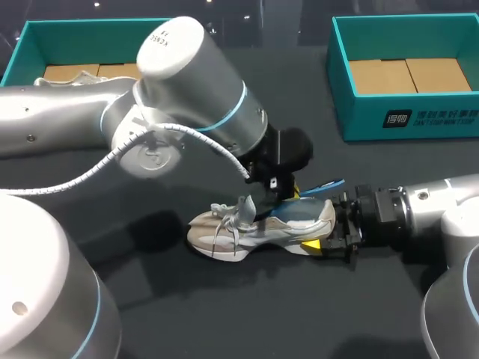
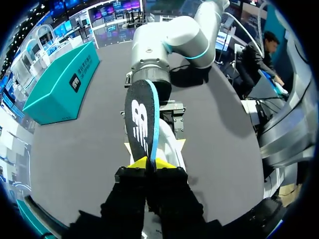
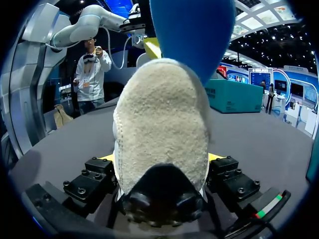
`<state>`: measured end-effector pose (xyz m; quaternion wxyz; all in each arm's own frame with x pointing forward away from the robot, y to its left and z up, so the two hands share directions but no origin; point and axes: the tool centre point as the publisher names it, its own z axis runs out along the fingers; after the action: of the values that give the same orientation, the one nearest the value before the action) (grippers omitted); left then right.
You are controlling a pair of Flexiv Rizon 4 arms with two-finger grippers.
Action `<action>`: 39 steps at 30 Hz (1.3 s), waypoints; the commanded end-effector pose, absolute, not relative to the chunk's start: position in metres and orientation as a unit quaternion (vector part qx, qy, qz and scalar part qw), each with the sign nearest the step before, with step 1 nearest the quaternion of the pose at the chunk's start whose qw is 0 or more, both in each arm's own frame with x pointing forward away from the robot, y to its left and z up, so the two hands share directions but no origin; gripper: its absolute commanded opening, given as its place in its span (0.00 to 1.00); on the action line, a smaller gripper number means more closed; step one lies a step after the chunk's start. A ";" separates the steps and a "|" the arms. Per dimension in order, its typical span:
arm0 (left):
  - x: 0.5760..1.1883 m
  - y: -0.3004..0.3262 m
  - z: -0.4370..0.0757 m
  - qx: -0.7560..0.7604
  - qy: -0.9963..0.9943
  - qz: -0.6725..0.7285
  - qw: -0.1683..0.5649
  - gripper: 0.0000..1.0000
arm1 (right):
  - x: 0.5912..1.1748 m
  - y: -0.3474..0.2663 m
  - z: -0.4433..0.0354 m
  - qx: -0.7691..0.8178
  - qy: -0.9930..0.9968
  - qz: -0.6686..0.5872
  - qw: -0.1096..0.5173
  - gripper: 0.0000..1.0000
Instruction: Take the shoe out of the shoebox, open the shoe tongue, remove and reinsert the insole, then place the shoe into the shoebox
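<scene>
Two steps look done: shoe out of shoebox, standing mid-surface; tongue apparently opened. Right gripper clamps heel from both sides. Left gripper pinches insole over heel end; removing or reinserting, cannot tell. Boxing not yet done.

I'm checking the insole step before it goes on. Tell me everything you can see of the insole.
The insole is a thin, foam-like sheet, black on one face with a white mark and bright blue on the edge and other face. The left gripper is shut on one end, holding it on edge above the shoe, near its heel. Whether it touches the shoe cannot be told.
</scene>
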<state>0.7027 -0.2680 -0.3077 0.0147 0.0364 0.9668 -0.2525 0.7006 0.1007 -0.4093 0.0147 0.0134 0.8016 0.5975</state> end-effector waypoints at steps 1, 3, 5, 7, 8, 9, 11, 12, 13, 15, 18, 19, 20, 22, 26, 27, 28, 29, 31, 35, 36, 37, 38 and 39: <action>0.697 -0.271 -0.308 0.032 0.969 -0.244 0.026 0.27 | 0.700 0.101 -0.408 0.014 0.803 0.596 0.014 0.00; 0.695 -0.269 -0.308 0.031 0.968 -0.246 0.034 0.32 | 0.700 0.101 -0.408 0.014 0.803 0.596 0.014 0.00; 0.693 -0.267 -0.307 0.029 0.968 -0.246 0.047 0.35 | 0.700 0.101 -0.408 0.014 0.803 0.596 0.014 0.00; 0.690 -0.266 -0.307 0.029 0.967 -0.248 0.059 0.38 | 0.700 0.101 -0.408 0.014 0.803 0.596 0.014 0.00; 0.688 -0.266 -0.307 0.029 0.966 -0.250 0.066 0.40 | 0.700 0.101 -0.408 0.014 0.803 0.596 0.014 0.00; 0.687 -0.266 -0.307 0.030 0.965 -0.251 0.072 0.40 | 0.700 0.101 -0.408 0.014 0.803 0.596 0.014 0.00; 0.684 -0.266 -0.308 0.031 0.964 -0.252 0.084 0.41 | 0.700 0.101 -0.408 0.014 0.803 0.596 0.014 0.00; 0.683 -0.267 -0.310 0.032 0.963 -0.253 0.091 0.42 | 0.700 0.101 -0.408 0.014 0.803 0.596 0.014 0.00; 0.682 -0.267 -0.311 0.034 0.962 -0.253 0.096 0.42 | 0.700 0.101 -0.408 0.014 0.803 0.596 0.014 0.00; 0.680 -0.269 -0.313 0.035 0.961 -0.254 0.105 0.43 | 0.700 0.101 -0.408 0.014 0.803 0.596 0.014 0.00; 0.681 -0.272 -0.316 0.032 0.959 -0.255 0.116 0.43 | 0.700 0.101 -0.408 0.014 0.803 0.596 0.014 0.00; 0.681 -0.272 -0.317 0.030 0.959 -0.256 0.119 0.44 | 0.700 0.101 -0.408 0.014 0.803 0.596 0.014 0.00; 0.683 -0.273 -0.319 0.025 0.958 -0.257 0.125 0.44 | 0.700 0.101 -0.408 0.014 0.803 0.596 0.014 0.00; 0.687 -0.274 -0.321 0.019 0.957 -0.258 0.130 0.45 | 0.700 0.101 -0.408 0.014 0.803 0.596 0.014 0.00; 0.694 -0.273 -0.325 0.013 0.955 -0.264 0.136 0.47 | 0.700 0.101 -0.408 0.014 0.803 0.596 0.014 0.00; 0.695 -0.273 -0.325 0.013 0.954 -0.266 0.136 0.48 | 0.700 0.101 -0.408 0.014 0.803 0.596 0.014 0.00; 0.696 -0.273 -0.326 0.012 0.954 -0.268 0.137 0.48 | 0.700 0.101 -0.408 0.014 0.803 0.596 0.014 0.00; 0.697 -0.273 -0.327 0.012 0.953 -0.269 0.139 0.48 | 0.700 0.101 -0.408 0.014 0.803 0.596 0.014 0.00; 0.699 -0.274 -0.328 0.012 0.952 -0.274 0.138 0.46 | 0.700 0.101 -0.408 0.014 0.803 0.596 0.014 0.00; 0.703 -0.274 -0.332 0.011 0.950 -0.279 0.140 0.44 | 0.700 0.101 -0.408 0.014 0.803 0.596 0.014 0.00; 0.704 -0.274 -0.333 0.011 0.950 -0.279 0.140 0.44 | 0.700 0.101 -0.408 0.014 0.803 0.596 0.014 0.00; 0.705 -0.275 -0.335 0.012 0.950 -0.279 0.140 0.44 | 0.700 0.101 -0.408 0.014 0.803 0.596 0.014 0.00; 0.706 -0.275 -0.336 0.012 0.950 -0.279 0.140 0.44 | 0.700 0.101 -0.408 0.014 0.803 0.596 0.014 0.00; 0.707 -0.275 -0.337 0.012 0.950 -0.278 0.140 0.43 | 0.700 0.101 -0.408 0.014 0.803 0.596 0.014 0.00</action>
<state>0.7034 -0.2734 -0.3318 0.1433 0.0100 0.9504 -0.2757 0.7006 0.1008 -0.4092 0.0147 0.0133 0.8016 0.5976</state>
